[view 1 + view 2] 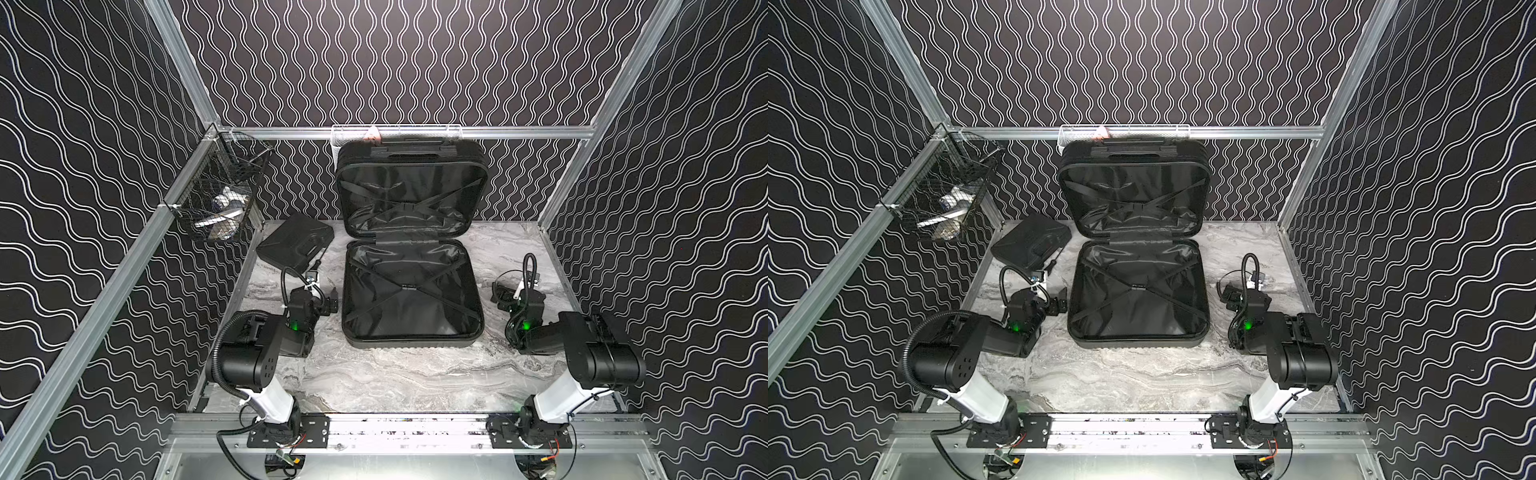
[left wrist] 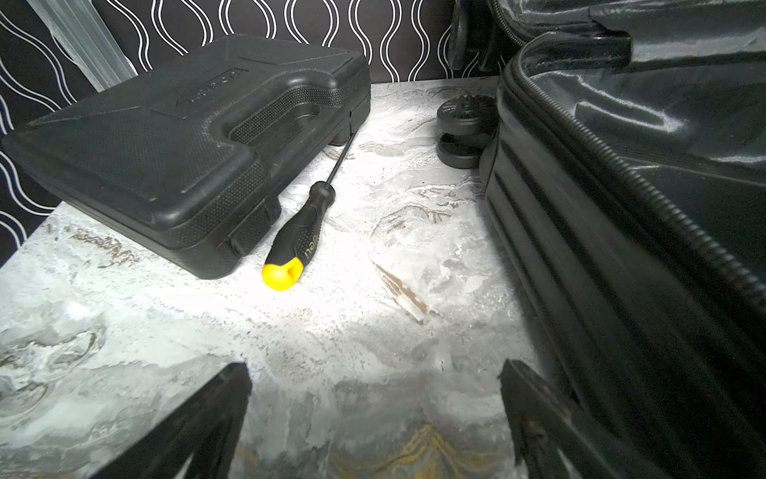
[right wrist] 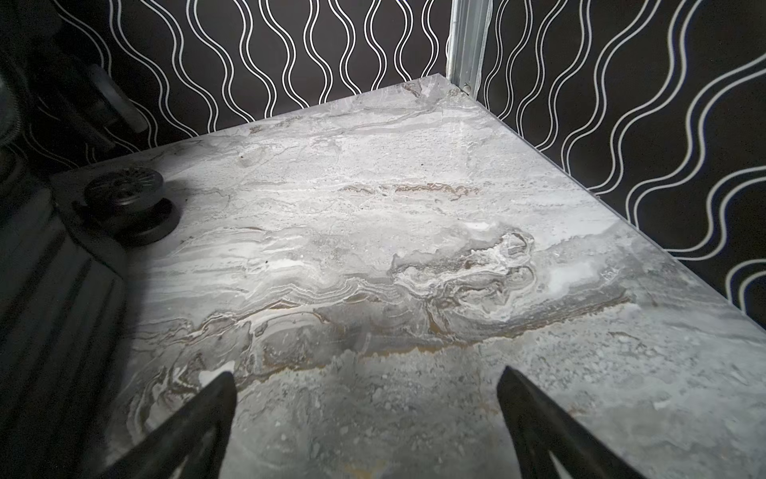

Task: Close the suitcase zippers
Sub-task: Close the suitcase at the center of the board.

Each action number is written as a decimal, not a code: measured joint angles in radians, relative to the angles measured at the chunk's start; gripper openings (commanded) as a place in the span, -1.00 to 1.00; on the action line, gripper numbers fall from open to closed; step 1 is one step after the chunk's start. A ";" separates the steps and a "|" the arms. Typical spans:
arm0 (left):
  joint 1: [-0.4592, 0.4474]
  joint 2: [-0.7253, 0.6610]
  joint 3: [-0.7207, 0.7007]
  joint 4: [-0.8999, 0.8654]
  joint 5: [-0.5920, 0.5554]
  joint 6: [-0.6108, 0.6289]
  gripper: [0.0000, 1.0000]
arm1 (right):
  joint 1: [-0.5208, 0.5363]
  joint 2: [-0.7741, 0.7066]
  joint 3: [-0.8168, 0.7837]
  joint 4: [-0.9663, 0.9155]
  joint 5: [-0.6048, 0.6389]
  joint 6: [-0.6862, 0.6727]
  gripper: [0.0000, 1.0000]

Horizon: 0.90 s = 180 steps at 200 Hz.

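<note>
The marbled table (image 1: 374,374) is bare along its front edge and right edge (wavy black walls close three sides). The suitcase (image 1: 411,291) lies open mid-table, one shell flat, the other upright at the back edge, with the zippers (image 2: 646,195) undone along the rim. A flat black case (image 1: 295,245) sits near the back-left corner. The left gripper (image 2: 375,367) and right gripper (image 3: 367,373) flank the suitcase, jaws spread wide, holding nothing. A screwdriver (image 2: 298,236) lies against the flat case.

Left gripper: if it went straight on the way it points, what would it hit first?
Bare table lies ahead. The screwdriver beside the tool case sits just off the line of the open left gripper and might be clipped; depth is unclear.
</note>
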 measured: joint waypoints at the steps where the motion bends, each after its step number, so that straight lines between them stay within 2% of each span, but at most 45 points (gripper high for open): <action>1: 0.000 0.000 0.000 0.000 0.000 0.000 0.98 | 0.000 0.000 0.000 0.000 0.000 0.000 0.99; 154: 0.000 -0.001 0.000 0.000 0.000 0.000 0.98 | 0.006 -0.005 0.002 -0.001 0.007 -0.003 0.99; 180: 0.000 -0.087 -0.023 -0.023 -0.054 -0.006 0.98 | 0.022 -0.057 -0.032 0.012 0.047 0.003 0.99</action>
